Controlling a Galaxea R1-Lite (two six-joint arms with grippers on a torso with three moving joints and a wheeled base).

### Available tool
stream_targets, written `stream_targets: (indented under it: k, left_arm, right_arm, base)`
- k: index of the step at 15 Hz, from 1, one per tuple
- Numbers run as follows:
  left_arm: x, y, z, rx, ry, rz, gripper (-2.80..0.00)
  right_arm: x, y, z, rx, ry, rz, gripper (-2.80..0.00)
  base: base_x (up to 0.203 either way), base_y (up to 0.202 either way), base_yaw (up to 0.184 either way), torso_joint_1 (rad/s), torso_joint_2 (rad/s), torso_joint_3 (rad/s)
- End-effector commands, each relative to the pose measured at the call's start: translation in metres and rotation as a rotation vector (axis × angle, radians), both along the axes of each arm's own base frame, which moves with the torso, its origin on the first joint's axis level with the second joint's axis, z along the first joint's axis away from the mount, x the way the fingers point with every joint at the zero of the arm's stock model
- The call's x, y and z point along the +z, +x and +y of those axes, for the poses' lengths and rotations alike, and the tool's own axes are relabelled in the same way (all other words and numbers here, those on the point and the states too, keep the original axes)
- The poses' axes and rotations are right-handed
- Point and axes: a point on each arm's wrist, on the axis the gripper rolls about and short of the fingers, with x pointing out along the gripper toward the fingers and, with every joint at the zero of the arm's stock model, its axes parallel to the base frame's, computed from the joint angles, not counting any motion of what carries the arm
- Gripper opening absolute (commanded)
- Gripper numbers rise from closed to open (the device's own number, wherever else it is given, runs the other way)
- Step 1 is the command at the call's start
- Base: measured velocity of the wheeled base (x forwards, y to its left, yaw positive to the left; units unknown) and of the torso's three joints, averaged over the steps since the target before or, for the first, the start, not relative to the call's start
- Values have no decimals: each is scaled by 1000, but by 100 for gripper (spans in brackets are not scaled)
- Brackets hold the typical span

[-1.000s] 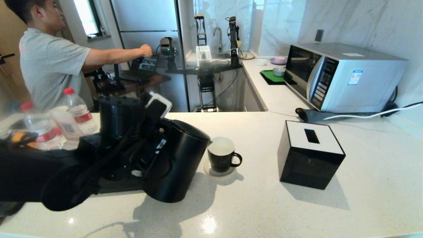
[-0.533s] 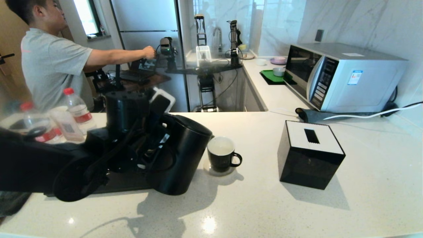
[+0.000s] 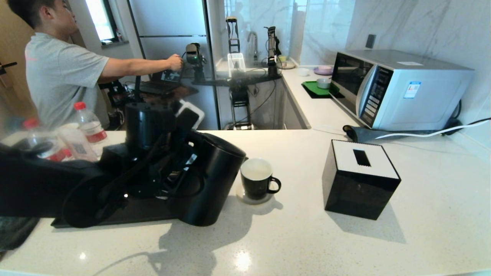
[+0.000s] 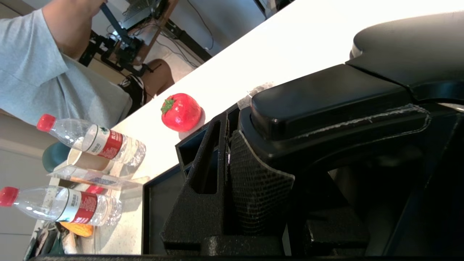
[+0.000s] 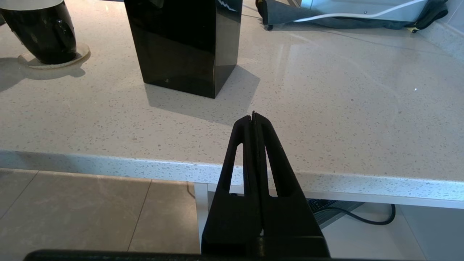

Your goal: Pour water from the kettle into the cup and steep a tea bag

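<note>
One arm does the work: my left gripper (image 3: pixel 180 174) is clamped on the handle of the kettle (image 3: pixel 213 178), spout tilted toward the cup (image 3: pixel 257 179) just beside it. My right gripper (image 5: pixel 253 121) idles pinched together at the counter edge.

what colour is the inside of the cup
White inside the black cup, clearest in the head view.

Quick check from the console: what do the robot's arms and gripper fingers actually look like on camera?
Both are matte black. The left arm is bulky, with rounded joint housings and black cables running to the wrist. The left gripper has wedge-shaped slotted fingers with mesh-textured pads. The right gripper has long tapered fingers, each with a slot cut-out.
</note>
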Motion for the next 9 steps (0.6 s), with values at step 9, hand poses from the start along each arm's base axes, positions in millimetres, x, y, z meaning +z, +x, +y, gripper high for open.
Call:
stream_targets:
  k: [9]
  left_arm:
    - [5,-3,-1,-4,29,45,-280]
  right_arm:
    - [0,0,0,1,-1,1,-280]
  base:
    - [0,0,0,0,0,0]
